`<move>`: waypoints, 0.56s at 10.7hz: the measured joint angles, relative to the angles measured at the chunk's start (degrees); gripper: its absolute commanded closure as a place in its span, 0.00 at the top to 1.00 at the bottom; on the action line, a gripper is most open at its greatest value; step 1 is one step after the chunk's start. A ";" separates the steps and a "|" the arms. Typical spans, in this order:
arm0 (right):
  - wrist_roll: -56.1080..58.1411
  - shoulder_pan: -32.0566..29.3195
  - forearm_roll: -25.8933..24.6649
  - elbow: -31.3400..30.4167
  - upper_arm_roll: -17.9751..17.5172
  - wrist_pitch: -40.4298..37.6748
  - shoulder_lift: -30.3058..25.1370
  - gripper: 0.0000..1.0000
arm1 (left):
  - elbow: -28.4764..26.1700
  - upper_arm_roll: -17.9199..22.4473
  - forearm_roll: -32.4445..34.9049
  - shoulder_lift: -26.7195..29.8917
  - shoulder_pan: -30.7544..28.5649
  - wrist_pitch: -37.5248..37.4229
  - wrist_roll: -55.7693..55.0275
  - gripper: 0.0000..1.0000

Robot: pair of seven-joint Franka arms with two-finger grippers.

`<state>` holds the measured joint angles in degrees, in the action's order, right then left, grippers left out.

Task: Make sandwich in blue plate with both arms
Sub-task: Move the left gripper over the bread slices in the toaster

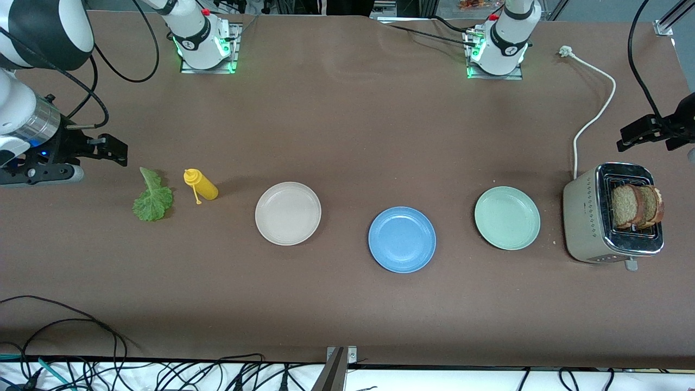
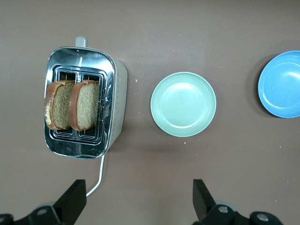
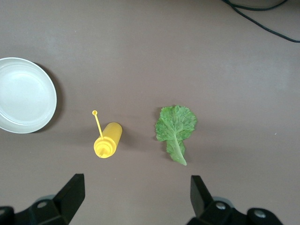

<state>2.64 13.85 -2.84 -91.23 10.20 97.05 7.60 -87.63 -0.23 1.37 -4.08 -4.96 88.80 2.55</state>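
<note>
Nothing is on the blue plate (image 1: 402, 239) in the picture's lower middle yet, so with both the left tool (image 2: 136, 199) and right tool (image 3: 136, 197) spread wide and holding nothing, the left one probably should grab bread (image 1: 636, 206) from the toaster (image 1: 583, 217) at the picture's right edge first.

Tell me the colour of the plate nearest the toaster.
Mint green: the plate beside the toaster, clearest in the left wrist view.

Brown matte table (image 1: 347, 125) fills the view — even overhead light, soft shadows. Black cables (image 1: 65, 347) tangle along the near edge over a white strip (image 1: 434, 380).
</note>
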 measured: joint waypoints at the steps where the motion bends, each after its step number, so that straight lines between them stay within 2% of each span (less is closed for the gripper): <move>1: 0.00 0.00 0.00 0.00 0.00 0.01 0.00 1.00 | 0.00 0.00 0.00 -0.06 0.00 0.00 0.00 1.00; 6: 0.00 0.01 0.00 0.00 -0.07 0.12 0.00 1.00 | 0.00 0.10 -0.02 -1.32 -1.39 0.13 0.00 1.00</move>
<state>2.64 13.86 -2.84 -91.23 10.12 97.16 7.60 -87.63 -0.13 1.35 -5.40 -6.35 88.94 2.55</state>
